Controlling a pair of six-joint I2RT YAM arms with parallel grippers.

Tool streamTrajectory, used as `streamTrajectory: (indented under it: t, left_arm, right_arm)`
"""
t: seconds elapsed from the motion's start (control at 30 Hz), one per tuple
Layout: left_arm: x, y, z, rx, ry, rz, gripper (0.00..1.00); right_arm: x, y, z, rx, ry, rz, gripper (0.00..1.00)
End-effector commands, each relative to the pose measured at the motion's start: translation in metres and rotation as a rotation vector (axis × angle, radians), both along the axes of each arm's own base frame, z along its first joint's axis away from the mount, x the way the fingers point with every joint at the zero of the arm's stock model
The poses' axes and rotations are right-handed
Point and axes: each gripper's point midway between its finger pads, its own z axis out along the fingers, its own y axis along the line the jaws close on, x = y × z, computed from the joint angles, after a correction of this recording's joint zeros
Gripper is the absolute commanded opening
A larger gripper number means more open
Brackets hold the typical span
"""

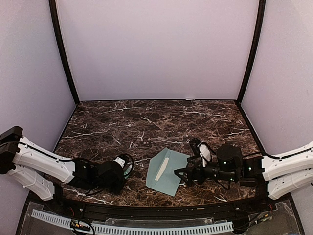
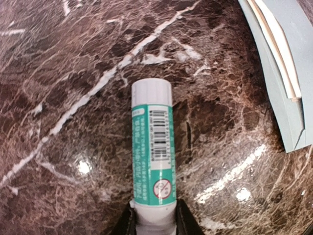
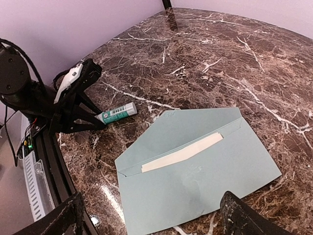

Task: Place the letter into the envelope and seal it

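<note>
The pale teal envelope (image 1: 166, 172) lies flat on the marble table with its flap open toward the left. A cream letter (image 3: 183, 152) sits inside it, a strip showing at the mouth. My left gripper (image 2: 155, 215) is shut on the base of a glue stick (image 2: 152, 147) with a teal label and white cap, which points toward the envelope's corner (image 2: 293, 78). The glue stick also shows in the right wrist view (image 3: 116, 113), low over the table. My right gripper (image 3: 154, 225) is open wide and empty, well above the envelope's right side (image 1: 185, 175).
The dark marble table (image 1: 146, 122) is ringed by pale walls with black corner posts (image 1: 63, 54). A black rail and white cable tray (image 1: 146, 227) run along the near edge. The left arm (image 3: 29, 93) stands close to the envelope's left.
</note>
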Motion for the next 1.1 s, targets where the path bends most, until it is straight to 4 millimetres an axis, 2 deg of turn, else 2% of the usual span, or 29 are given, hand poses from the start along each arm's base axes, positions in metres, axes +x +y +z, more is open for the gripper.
streamTrajectory:
  t: [0.0, 0.1, 0.13, 0.17, 0.2, 0.23, 0.27, 0.3, 0.43, 0.67, 0.83, 0.9, 1.07]
  left_arm:
    - [0.003, -0.013, 0.006, -0.015, -0.011, -0.041, 0.07]
    - [0.004, -0.021, 0.019, -0.025, -0.005, -0.056, 0.00]
    - [0.002, -0.017, 0.019, -0.004, 0.008, -0.059, 0.00]
    - [0.003, -0.023, 0.029, -0.022, 0.005, -0.062, 0.00]
    - [-0.001, -0.021, 0.029, -0.003, 0.027, -0.070, 0.00]
    - [0.000, -0.028, 0.040, -0.027, 0.027, -0.075, 0.00]
    - [-0.005, -0.026, 0.041, -0.012, 0.053, -0.086, 0.00]
    - [-0.004, -0.031, 0.053, -0.034, 0.051, -0.092, 0.00]
    - [-0.012, -0.037, 0.078, -0.066, 0.085, -0.130, 0.00]
    - [-0.034, -0.045, 0.106, -0.100, 0.200, -0.200, 0.00]
    - [-0.046, -0.060, 0.126, -0.165, 0.260, -0.255, 0.00]
    - [-0.054, -0.067, 0.131, -0.187, 0.305, -0.284, 0.00]
    - [-0.058, -0.079, 0.140, -0.213, 0.339, -0.300, 0.00]
  right_arm:
    - [-0.010, 0.004, 0.010, 0.050, -0.024, 0.059, 0.92]
    - [-0.015, 0.004, 0.014, 0.051, -0.052, 0.097, 0.91]
    - [-0.016, 0.004, 0.015, 0.047, -0.072, 0.110, 0.91]
    - [-0.015, 0.005, 0.017, 0.045, -0.091, 0.115, 0.90]
    - [-0.014, 0.004, 0.019, 0.038, -0.112, 0.111, 0.90]
    - [-0.011, 0.004, 0.021, 0.025, -0.138, 0.104, 0.89]
    - [-0.011, 0.004, 0.023, 0.017, -0.169, 0.108, 0.89]
    - [-0.011, 0.006, 0.026, 0.013, -0.211, 0.118, 0.88]
    - [-0.019, 0.014, 0.039, -0.007, -0.375, 0.188, 0.87]
    - [-0.038, 0.030, 0.051, -0.122, -0.763, 0.352, 0.84]
    - [-0.054, 0.053, 0.047, -0.219, -1.021, 0.502, 0.83]
    - [-0.052, 0.066, 0.043, -0.267, -1.063, 0.526, 0.82]
    - [-0.045, 0.094, 0.033, -0.356, -1.162, 0.532, 0.79]
